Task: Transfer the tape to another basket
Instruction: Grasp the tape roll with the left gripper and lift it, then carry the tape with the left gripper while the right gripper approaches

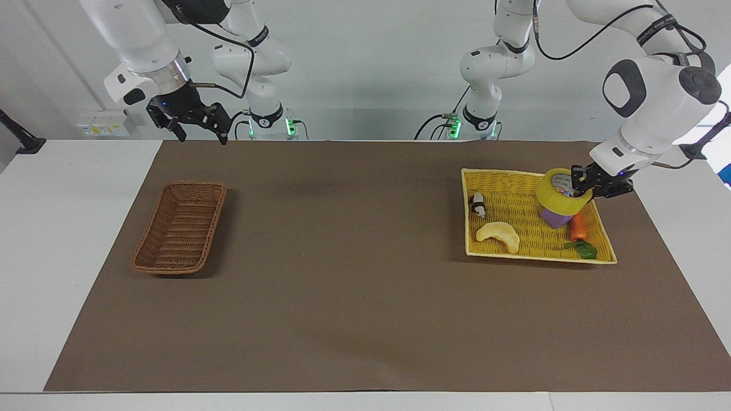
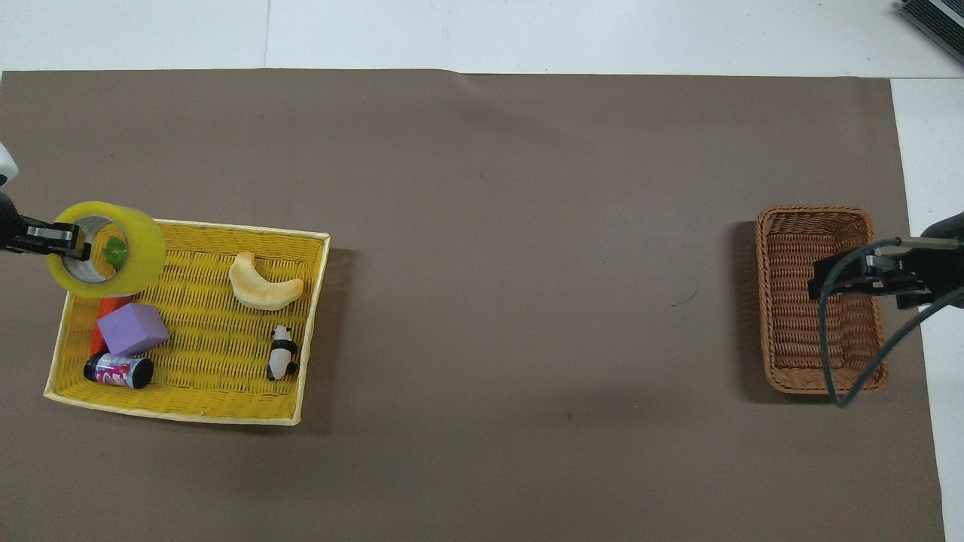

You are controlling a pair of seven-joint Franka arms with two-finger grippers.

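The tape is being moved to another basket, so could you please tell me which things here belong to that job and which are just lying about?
Job: tape, shut in the left gripper; brown basket.
Lying about: yellow tray, purple block, carrot, crescent, panda, can.
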